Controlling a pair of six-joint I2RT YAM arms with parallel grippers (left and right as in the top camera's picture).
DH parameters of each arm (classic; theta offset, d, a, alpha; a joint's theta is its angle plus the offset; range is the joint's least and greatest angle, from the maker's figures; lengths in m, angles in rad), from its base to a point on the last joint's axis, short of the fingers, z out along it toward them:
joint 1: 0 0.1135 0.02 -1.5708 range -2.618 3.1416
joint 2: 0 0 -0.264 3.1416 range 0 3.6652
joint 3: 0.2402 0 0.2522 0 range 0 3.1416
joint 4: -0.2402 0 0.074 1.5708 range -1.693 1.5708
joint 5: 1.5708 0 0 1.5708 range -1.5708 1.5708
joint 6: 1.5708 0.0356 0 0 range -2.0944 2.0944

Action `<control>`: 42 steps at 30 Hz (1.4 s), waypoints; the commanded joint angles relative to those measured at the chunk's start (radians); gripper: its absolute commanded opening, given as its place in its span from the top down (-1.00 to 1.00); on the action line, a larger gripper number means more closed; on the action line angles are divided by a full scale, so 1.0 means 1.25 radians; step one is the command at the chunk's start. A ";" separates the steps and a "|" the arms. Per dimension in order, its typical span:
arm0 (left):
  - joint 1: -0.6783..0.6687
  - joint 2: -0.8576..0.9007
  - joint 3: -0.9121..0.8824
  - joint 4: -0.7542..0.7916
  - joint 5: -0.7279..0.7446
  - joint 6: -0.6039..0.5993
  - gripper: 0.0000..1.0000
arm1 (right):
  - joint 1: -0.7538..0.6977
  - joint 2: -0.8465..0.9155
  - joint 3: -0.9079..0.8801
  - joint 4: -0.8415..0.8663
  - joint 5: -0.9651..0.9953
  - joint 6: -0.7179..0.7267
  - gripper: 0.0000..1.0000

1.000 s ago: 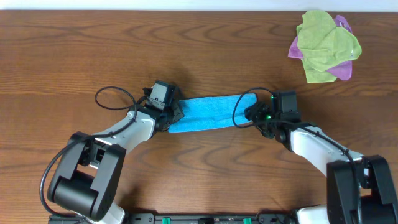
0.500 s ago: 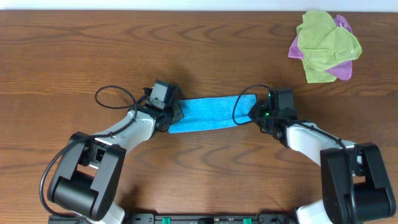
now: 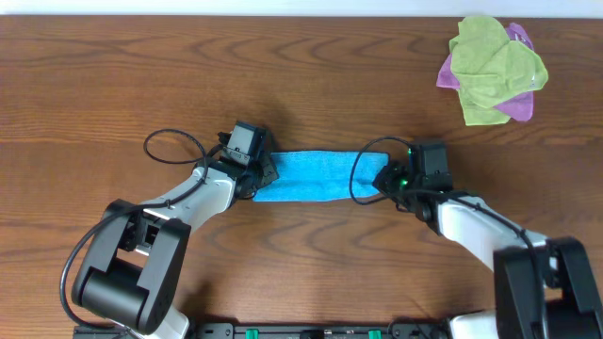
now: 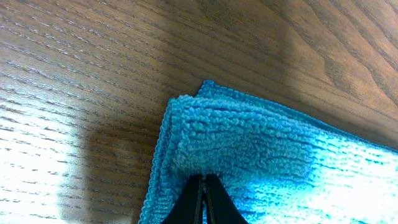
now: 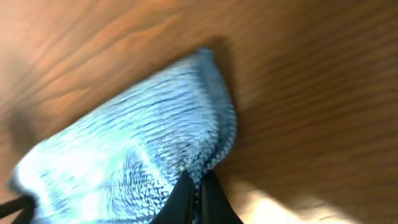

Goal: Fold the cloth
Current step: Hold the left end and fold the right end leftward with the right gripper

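The sky-blue cloth lies as a narrow folded strip across the middle of the wooden table. My left gripper pinches its left end; in the left wrist view the black fingers are shut on the doubled terry edge of the cloth. My right gripper grips the right end. In the right wrist view its fingers are closed on the rounded fold of the cloth, slightly lifted and blurred.
A lime-green cloth lies crumpled on a purple-pink cloth at the far right back of the table. Black cables loop beside each wrist, one crossing the blue strip's right end.
The right gripper has shut on the cloth's right end. The left gripper has stayed put, still shut on the left end.
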 commanded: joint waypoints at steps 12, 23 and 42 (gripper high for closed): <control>0.000 0.023 -0.003 -0.019 -0.014 0.015 0.88 | 0.114 -0.111 0.009 0.014 -0.024 0.007 0.97; 0.000 0.023 -0.003 -0.019 -0.009 0.020 0.88 | 0.181 -0.111 0.037 0.082 -0.024 0.034 0.97; 0.001 0.015 -0.002 -0.018 0.013 0.045 0.89 | 0.250 -0.110 0.039 0.140 -0.002 0.078 0.97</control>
